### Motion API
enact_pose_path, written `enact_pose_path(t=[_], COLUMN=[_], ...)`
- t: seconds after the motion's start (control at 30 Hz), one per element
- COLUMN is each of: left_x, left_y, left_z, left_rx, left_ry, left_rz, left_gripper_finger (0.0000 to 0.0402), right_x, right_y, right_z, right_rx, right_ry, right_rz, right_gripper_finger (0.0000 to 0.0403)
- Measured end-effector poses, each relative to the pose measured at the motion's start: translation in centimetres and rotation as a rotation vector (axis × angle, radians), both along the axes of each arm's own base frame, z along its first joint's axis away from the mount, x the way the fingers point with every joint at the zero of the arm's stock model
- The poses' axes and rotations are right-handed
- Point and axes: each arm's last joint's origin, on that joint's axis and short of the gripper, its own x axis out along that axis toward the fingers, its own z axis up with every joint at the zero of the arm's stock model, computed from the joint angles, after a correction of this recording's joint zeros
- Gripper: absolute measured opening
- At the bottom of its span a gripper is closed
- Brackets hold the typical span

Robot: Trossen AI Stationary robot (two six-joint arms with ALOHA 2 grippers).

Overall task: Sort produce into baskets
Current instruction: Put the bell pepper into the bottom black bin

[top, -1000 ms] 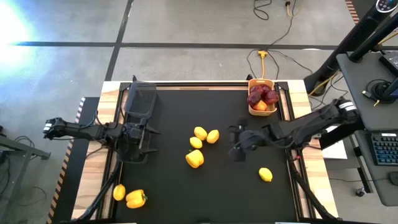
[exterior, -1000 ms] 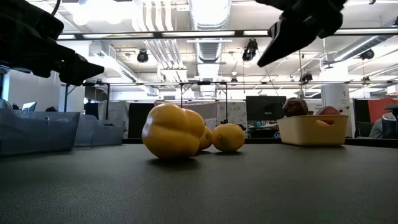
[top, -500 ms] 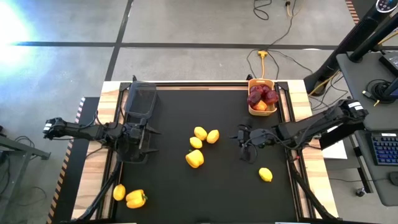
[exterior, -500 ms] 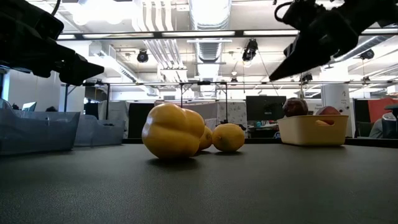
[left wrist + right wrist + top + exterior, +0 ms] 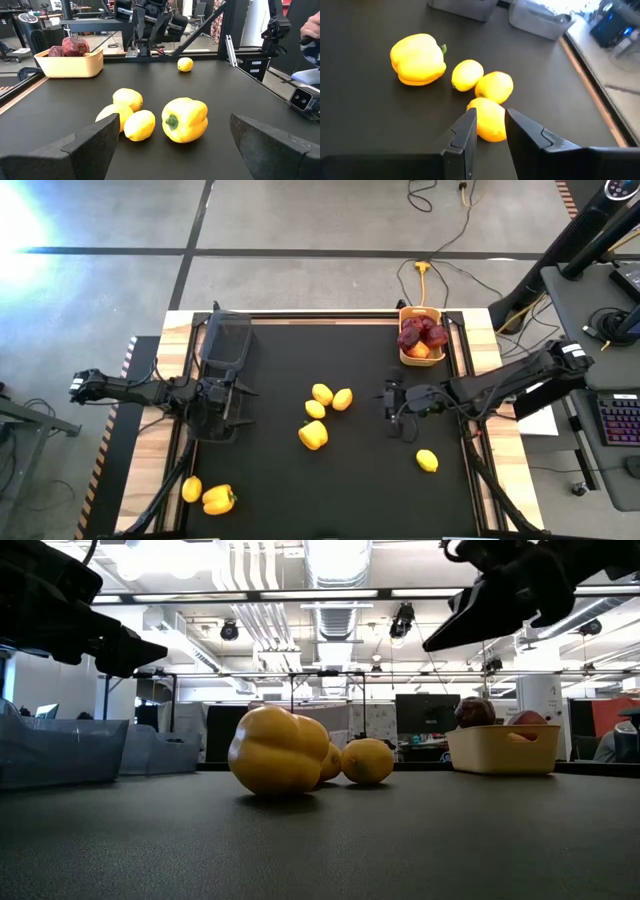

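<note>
Lemons (image 5: 331, 399) clustered just beside the yellow pepper (image 5: 313, 435): right pincer (image 5: 391, 399), empty and nearly closed, risks knocking and rolling them unless opened.

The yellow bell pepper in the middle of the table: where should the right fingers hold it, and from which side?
Probably from above. The yellow bell pepper lies on its side, its green stem pointing sideways, so the fingers should close across its broad lobed body, not the stem. The three lemons sit close on one side, so the right gripper should approach away from them.
</note>
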Motion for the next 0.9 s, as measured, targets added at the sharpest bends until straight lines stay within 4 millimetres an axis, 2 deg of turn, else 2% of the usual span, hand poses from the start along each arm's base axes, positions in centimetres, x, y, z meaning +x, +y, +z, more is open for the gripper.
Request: enact_pose_path(t=[0.2, 0.27, 0.4, 0.57, 0.73, 0.83, 0.9], left_x=[0.0, 0.1, 0.1, 0.0, 0.8, 1.4, 1.7], left_y=[0.0, 0.1, 0.1, 0.0, -0.3, -0.6, -0.7], left_z=[0.2, 0.9, 2.9, 4.4, 4.5, 4.7, 5.0], left_rx=[0.037, 0.095, 0.005, -0.042, -0.114, -0.056, -0.028], left_ry=[-0.021, -0.107, -0.303, -0.462, -0.473, -0.523, -0.578], left_rz=[0.001, 0.022, 0.023, 0.003, -0.071, -0.149, -0.161], left_gripper_finger=[0.0359, 0.0359, 0.0359, 0.0359, 0.0359, 0.0359, 0.0359], right_x=[-2.4, -3.1, -4.7, -6.5, -7.5, -7.7, -7.6], right_y=[-0.6, -0.8, -1.1, -1.5, -1.7, -1.8, -1.8], right_z=[-0.4, -0.1, 0.5, 0.8, 0.1, 0.2, 0.9], right_rx=[0.047, 0.092, 0.166, 0.188, 0.162, 0.106, 0.103], right_ry=[-0.048, -0.096, -0.185, -0.261, -0.342, -0.414, -0.498], right_rz=[-0.026, -0.043, -0.066, -0.069, -0.048, -0.024, -0.020], right_gripper_finger=[0.0071, 0.0064, 0.0056, 0.0052, 0.0052, 0.0052, 0.0052])
